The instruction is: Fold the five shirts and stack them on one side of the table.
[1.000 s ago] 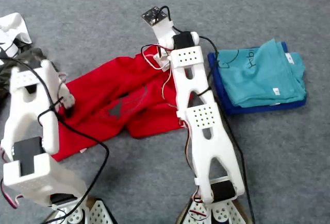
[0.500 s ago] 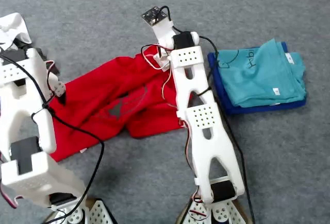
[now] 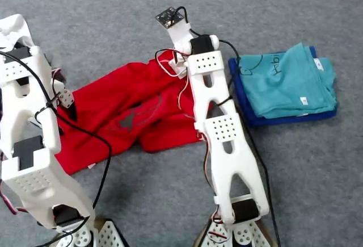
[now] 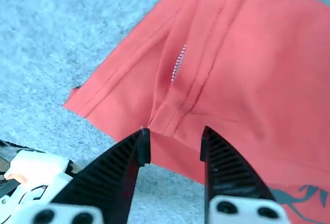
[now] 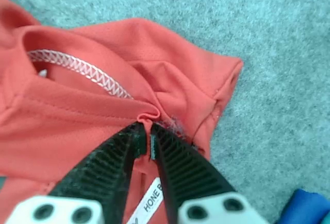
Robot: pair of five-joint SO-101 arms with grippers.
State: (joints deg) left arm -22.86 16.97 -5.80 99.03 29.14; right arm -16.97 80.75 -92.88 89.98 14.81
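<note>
Jaws of the right gripper (image 5: 147,131) are pinched tight on a small fold of the red shirt (image 3: 125,116), just beside its collar. The left gripper (image 4: 172,141) stands moderately parted at the red shirt's hemmed edge, gripping nothing. The red shirt lies rumpled on the grey table (image 3: 317,173). Just beyond the red shirt's collar end, a folded teal shirt (image 3: 286,82) rests on a folded blue shirt (image 3: 241,96). A white shirt (image 3: 14,25) lies past its opposite end.
</note>
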